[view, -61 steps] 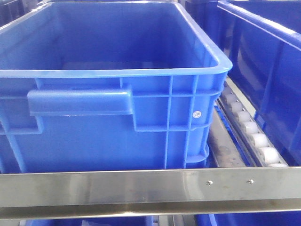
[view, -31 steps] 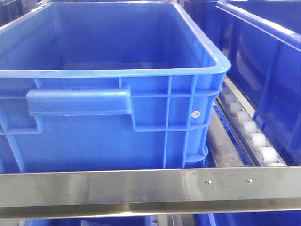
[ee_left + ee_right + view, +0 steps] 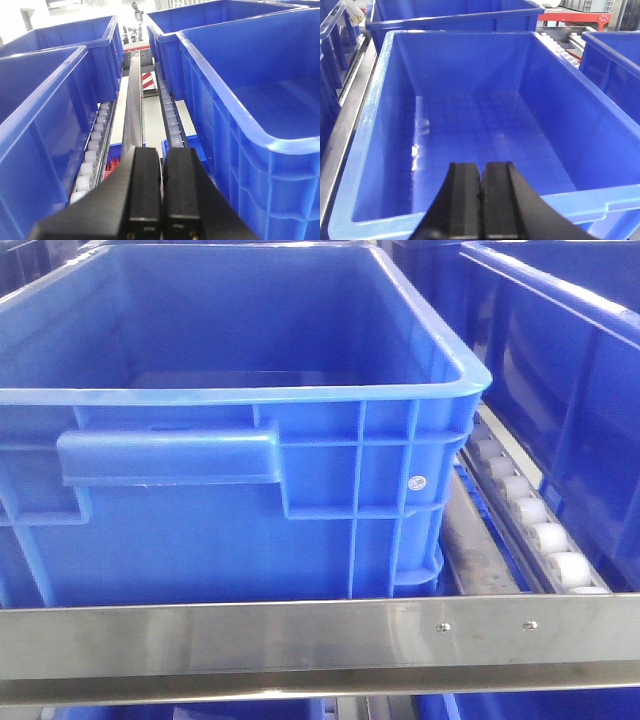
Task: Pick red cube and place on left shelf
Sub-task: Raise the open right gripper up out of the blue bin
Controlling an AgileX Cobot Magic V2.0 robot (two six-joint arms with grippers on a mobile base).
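Search step: both pairs of black fingers, left (image 3: 161, 200) and right (image 3: 481, 207), closed and empty above blue plastic crates (image 3: 470, 135) on the brushed-steel roller shelf (image 3: 300, 640); red cube unseen, locating it presumably comes next.

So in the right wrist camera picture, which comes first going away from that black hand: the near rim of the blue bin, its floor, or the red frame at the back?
1. The near rim of the blue bin, right beside the right hand.
2. The bin's floor, ahead and lower.
3. The red frame, far back at upper right.
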